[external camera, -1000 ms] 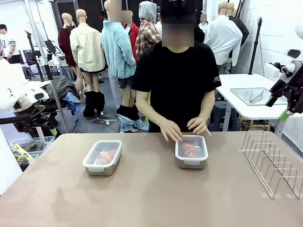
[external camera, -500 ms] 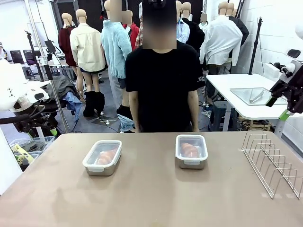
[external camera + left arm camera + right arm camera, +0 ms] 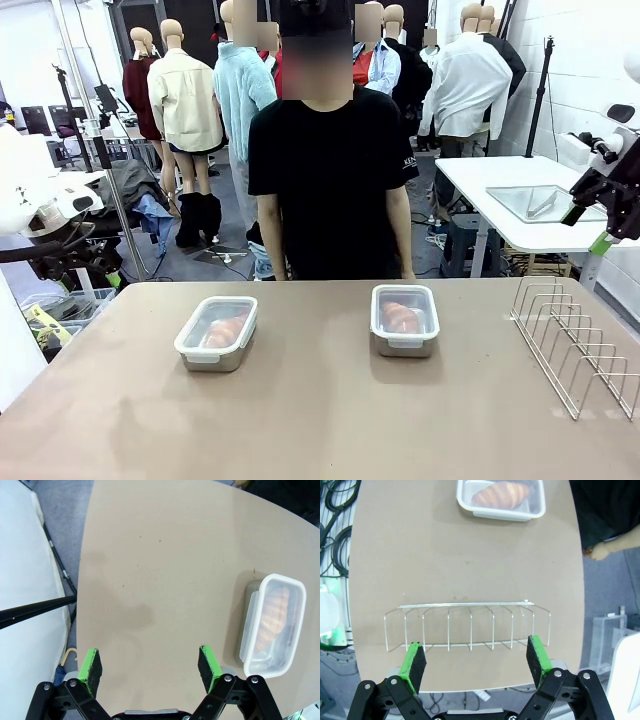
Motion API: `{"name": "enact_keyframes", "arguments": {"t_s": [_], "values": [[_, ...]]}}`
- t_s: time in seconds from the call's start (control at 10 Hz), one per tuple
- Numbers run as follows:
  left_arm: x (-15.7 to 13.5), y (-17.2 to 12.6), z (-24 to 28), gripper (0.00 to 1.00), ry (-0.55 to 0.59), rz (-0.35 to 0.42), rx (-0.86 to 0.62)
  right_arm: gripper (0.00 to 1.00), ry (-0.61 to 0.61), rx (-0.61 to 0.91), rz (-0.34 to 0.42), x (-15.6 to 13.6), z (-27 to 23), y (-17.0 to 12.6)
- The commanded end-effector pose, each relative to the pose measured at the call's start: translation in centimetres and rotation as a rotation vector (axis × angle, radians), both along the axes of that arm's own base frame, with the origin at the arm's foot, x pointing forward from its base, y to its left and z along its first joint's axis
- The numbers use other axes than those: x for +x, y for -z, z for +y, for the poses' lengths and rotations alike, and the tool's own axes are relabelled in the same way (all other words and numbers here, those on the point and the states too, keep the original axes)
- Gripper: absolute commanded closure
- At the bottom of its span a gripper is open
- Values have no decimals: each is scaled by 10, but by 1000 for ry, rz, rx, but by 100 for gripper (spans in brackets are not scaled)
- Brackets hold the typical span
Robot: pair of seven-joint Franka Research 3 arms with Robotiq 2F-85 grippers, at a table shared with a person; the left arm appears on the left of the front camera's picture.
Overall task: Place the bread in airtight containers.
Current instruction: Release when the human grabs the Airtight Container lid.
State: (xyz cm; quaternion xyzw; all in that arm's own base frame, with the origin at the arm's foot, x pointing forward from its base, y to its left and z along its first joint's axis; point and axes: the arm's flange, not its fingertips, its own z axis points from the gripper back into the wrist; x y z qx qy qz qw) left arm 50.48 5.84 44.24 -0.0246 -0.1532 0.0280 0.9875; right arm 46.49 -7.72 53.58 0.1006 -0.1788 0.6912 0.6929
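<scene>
We see two lidded steel containers on the worktop [image 3: 320, 420], each with one croissant under a clear lid. The left container [image 3: 216, 333] sits left of centre in the front view; its croissant [image 3: 224, 329] lies with its long axis running from lower left to upper right. The right container [image 3: 404, 319] sits right of centre; its croissant [image 3: 400, 316] lies with its long axis tilted from upper left to lower right. A wire rack [image 3: 575, 340] stands at the right edge. The person [image 3: 330, 170] stands behind the worktop. The left tool [image 3: 150, 664] is spread wide over bare worktop. The right tool [image 3: 477, 662] is spread wide above the rack, empty.
</scene>
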Motion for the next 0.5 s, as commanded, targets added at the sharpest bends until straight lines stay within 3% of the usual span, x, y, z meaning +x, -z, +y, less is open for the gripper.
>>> {"name": "enact_keyframes", "arguments": {"t_s": [0.0, 0.4], "values": [[-1, -1, 0, 0, -18, 12, 17, 0, -10, -7, 1, -1, 0, 1], [-1, -1, 0, 0, -18, 12, 17, 0, -10, -7, 1, -1, 0, 1]]}}
